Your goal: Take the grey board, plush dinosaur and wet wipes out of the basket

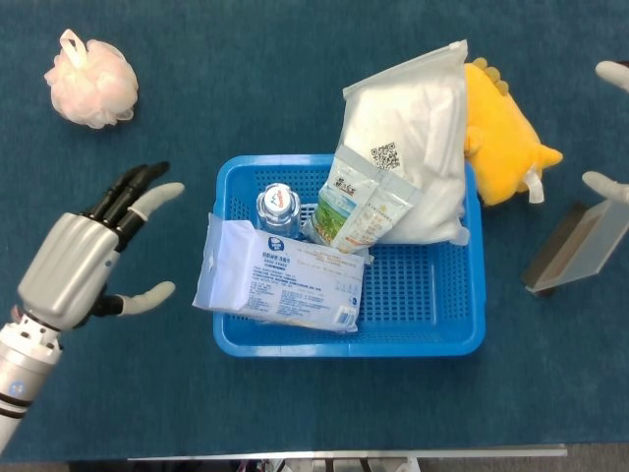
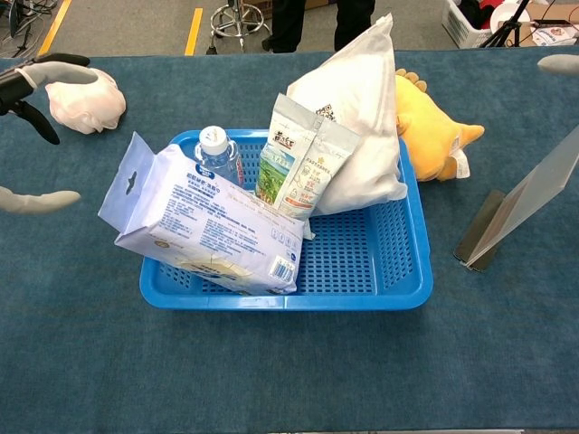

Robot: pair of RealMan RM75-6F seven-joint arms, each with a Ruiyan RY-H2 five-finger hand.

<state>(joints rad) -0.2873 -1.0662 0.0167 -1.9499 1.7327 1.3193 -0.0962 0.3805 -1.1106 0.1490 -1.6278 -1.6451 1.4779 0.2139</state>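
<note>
Left hand point(image 1: 84, 258), silver-backed with pale fingers spread and holding nothing, hovers over the blue-covered counter point(image 1: 295, 79) just beside the left wall of the blue plastic mesh basket point(image 1: 432, 295), near the white and blue pack of wet wipes point(image 1: 285, 275) that leans over the basket's front left corner. Right hand point(image 1: 609, 128) shows only pale fingertips at the counter's right edge, holding nothing; the flat grey board point(image 1: 575, 246) stands tilted up outside the basket. Beyond the basket's back right corner, the yellow plush dinosaur point(image 1: 501, 128) lies on the counter, against a white zip bag point(image 1: 413, 147).
</note>
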